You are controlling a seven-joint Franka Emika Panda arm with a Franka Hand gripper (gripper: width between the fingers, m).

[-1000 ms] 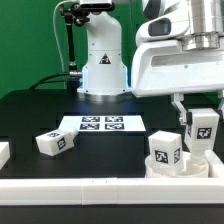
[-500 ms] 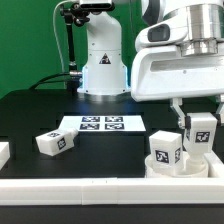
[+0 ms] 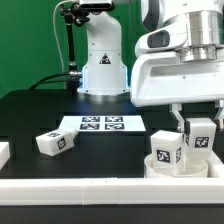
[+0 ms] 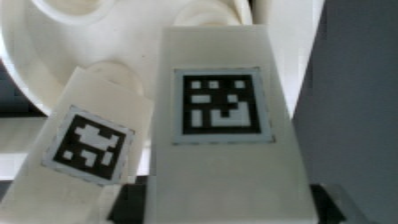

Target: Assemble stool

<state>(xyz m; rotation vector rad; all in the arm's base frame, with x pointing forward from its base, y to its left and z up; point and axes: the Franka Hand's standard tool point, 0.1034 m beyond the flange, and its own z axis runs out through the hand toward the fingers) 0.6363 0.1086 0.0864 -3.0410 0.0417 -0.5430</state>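
My gripper [image 3: 199, 118] is shut on a white oblong leg [image 3: 201, 138], held upright in the round seat [image 3: 158, 167] at the exterior view's right. The leg's lower end rests in the seat's far side. A second leg [image 3: 165, 148] stands in the seat beside it. In the wrist view the held leg [image 4: 222, 110] fills the middle, its tag facing the camera, with my gripper [image 4: 228, 206] clamped on its sides. The other leg [image 4: 86, 145] and the seat [image 4: 71, 40] lie beyond it. A third leg [image 3: 56, 142] lies loose on the black table.
The marker board [image 3: 102, 124] lies flat at the table's middle, in front of the arm's white base [image 3: 102, 70]. A long white rail [image 3: 90, 186] runs along the front edge. Another white piece [image 3: 3, 152] shows at the exterior view's left edge.
The gripper has come down a little with the leg in it, bringing the leg into the seat. The other parts have not moved.
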